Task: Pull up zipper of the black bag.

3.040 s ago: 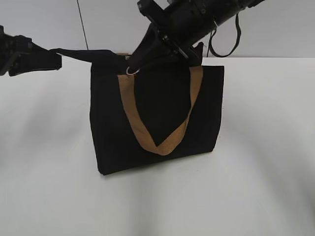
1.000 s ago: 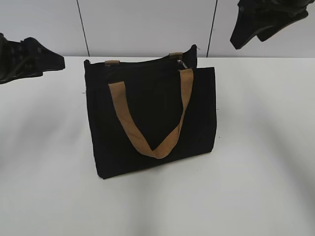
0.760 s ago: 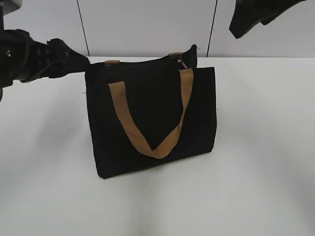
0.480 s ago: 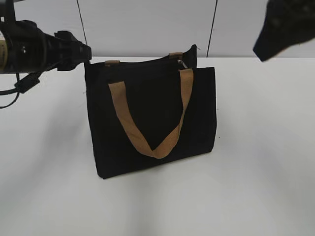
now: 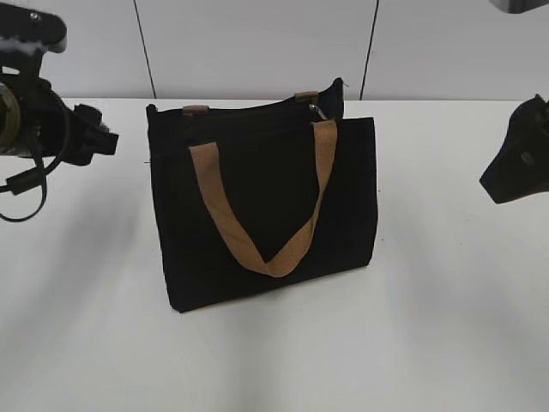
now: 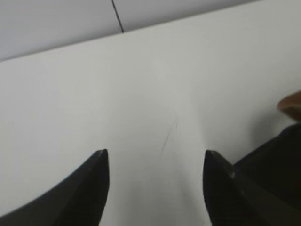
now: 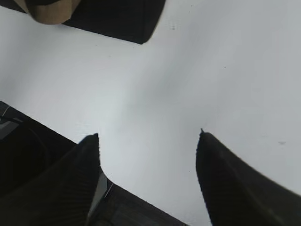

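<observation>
The black bag [image 5: 266, 206] stands upright on the white bench [image 5: 429, 326], set toward the far edge and roughly midway between the left and right edges, with open surface all around it. Its front tan strap [image 5: 273, 225] droops in a V across the front panel, and two short tan tabs of the rear strap [image 5: 196, 110] show at the top. The zipper [image 5: 257, 108] runs as a dark line along the bag's top edge, and its small silver ring pull [image 5: 316, 109] sits at the right end of that line, beside the right leg of the front strap. The left gripper [image 6: 154, 155] hangs over the left part of the bench, apart from the bag, its two dark fingers spread wide with only bare white surface between them; a corner of the bag shows at the right border of the left wrist view. The right gripper [image 7: 148, 136] is over the right side of the bench, well apart from the bag, likewise released and holding nothing, the bag's corner visible at the top of the right wrist view.
</observation>
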Tool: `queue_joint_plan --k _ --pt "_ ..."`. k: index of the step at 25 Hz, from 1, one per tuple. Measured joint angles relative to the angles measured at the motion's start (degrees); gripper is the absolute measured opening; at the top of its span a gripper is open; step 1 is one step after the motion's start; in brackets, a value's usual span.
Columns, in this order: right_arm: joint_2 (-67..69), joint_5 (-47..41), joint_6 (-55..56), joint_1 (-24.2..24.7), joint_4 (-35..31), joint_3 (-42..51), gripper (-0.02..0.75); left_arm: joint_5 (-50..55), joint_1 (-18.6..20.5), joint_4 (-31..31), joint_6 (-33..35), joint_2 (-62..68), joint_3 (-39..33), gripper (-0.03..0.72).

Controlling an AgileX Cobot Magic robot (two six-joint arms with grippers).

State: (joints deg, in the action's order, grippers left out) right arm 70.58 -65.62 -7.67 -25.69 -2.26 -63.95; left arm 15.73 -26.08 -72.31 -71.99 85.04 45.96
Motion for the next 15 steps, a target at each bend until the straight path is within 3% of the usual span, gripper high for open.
queue_joint_plan --k 4,7,10,15 --pt "-0.1 1.3 0.5 0.0 -0.5 0.3 0.489 7.8 -1.5 27.9 28.7 -1.7 1.4 0.471" --pt "-0.3 1.4 0.5 0.0 -1.2 0.3 0.489 13.7 -2.3 42.5 43.9 -5.9 4.3 0.475" --pt "-0.5 1.2 0.5 0.0 -1.5 0.3 0.495 18.7 -2.6 51.7 52.6 -11.5 6.1 0.522" --pt "-4.0 -0.5 0.5 0.0 -1.5 0.9 0.522 31.4 -2.6 58.1 56.2 -20.7 6.4 0.586"
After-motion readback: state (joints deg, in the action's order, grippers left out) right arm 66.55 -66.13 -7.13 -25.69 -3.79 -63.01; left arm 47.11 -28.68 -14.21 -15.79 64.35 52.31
